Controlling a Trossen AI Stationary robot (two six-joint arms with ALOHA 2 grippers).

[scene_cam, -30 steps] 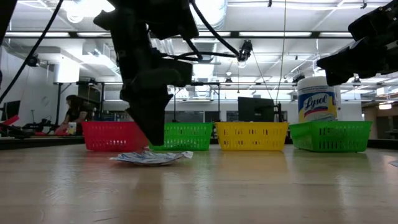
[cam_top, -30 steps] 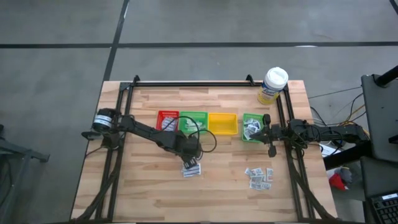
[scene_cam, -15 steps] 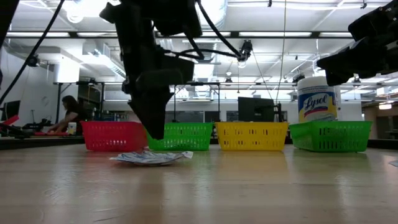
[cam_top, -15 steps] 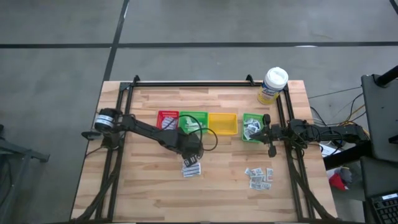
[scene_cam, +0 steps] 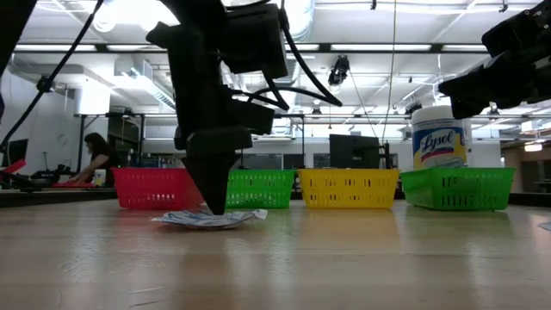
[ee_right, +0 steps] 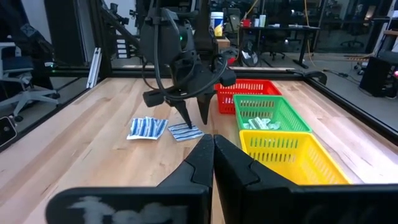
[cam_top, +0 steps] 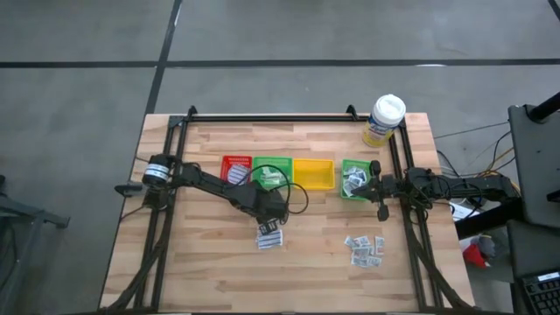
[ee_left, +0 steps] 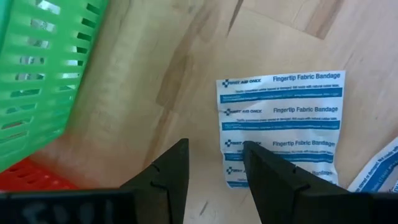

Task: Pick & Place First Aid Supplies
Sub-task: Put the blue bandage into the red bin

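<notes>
A white printed packet of fingertip bandages (ee_left: pixel 280 118) lies flat on the wooden table beside a blue-striped packet (ee_right: pixel 147 127), in front of the red tray (cam_top: pixel 236 168) and a green tray (cam_top: pixel 273 172). My left gripper (ee_left: pixel 214 146) points steeply down over them, open. One fingertip (ee_left: pixel 250 148) stands over the white packet's edge, the other (ee_left: pixel 179 146) over bare wood. In the low view the left gripper (scene_cam: pixel 215 207) reaches down to the packets (scene_cam: pixel 211 219). My right gripper (ee_right: pixel 212 146) is shut, level and holds nothing at the table's right side (cam_top: pixel 374 185). My left gripper comes at the white packet from above, one finger over the packet's edge (ee_left: pixel 231 144) that faces the trays. I cannot tell whether that finger touches the packet. The packet lies flat on the table.
A yellow tray (cam_top: pixel 313 173) and a second green tray (cam_top: pixel 354 179) holding packets stand in the row to the right. A white-lidded tub (cam_top: pixel 385 120) stands at the far right corner. Several more packets (cam_top: pixel 366 249) lie near the right front. A person sits in the room behind (scene_cam: pixel 90 159).
My left gripper rose a little, then sank toward the packets and tipped steeper; its fingers stayed open. The packets have not moved.
</notes>
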